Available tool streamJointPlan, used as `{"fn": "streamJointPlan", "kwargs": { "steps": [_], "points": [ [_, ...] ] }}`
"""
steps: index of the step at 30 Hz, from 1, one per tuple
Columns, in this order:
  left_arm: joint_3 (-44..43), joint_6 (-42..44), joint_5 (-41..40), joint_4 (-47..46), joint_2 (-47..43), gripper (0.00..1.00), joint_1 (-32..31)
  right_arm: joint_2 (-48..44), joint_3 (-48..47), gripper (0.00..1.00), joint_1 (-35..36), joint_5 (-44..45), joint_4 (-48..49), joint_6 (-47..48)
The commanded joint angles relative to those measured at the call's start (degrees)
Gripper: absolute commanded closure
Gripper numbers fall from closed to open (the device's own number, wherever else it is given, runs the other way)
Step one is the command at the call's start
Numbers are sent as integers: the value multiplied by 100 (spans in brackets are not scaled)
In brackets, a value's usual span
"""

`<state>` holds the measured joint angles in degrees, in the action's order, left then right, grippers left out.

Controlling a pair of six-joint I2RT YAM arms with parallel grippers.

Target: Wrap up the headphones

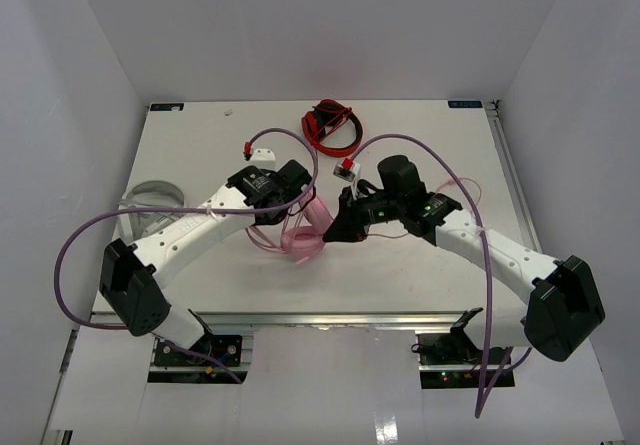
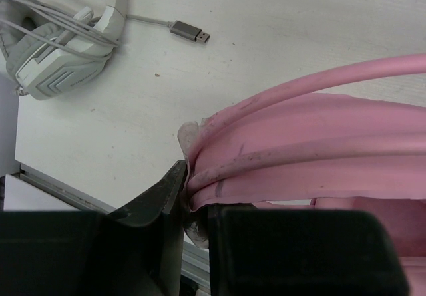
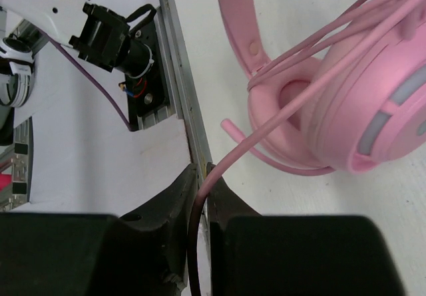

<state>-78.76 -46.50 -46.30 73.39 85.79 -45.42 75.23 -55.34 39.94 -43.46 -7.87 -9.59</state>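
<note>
The pale pink headphones point(image 1: 300, 233) hang between my two grippers near the table's middle front. My left gripper point(image 1: 298, 197) is shut on the pink headband point(image 2: 313, 143), with cable strands running along it point(image 2: 293, 159). In the right wrist view a pink ear cup point(image 3: 363, 103) and part of the headband point(image 3: 239, 23) show, with cable turns crossing the cup. My right gripper point(image 1: 335, 230) is shut on the thin pink cable point(image 3: 229, 156), which runs from the jaws up to the ear cup. The cable's plug is hidden.
Red-and-black headphones point(image 1: 333, 128) lie at the back centre. Light grey-white headphones point(image 1: 152, 197) with a USB plug point(image 2: 190, 32) lie at the left edge. Two small white blocks point(image 1: 263, 153) point(image 1: 347, 168) are fixed to the grippers. The table's front rail point(image 3: 183, 90) is close below.
</note>
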Motion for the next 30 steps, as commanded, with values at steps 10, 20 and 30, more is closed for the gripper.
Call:
{"fn": "streamJointPlan", "kwargs": {
  "steps": [10, 20, 30],
  "points": [
    [355, -389, 631, -1650, -1472, 100, 783, -460, 986, 84, 964, 693, 1867, -874],
    [319, -1016, 966, -1577, -1827, 100, 807, -234, 1151, 83, 1634, 1628, 2205, -927],
    [252, -1608, 1300, -1542, -2653, 100, 807, -186, 1598, 84, 1790, 2264, 2615, -942]
  ]
}}
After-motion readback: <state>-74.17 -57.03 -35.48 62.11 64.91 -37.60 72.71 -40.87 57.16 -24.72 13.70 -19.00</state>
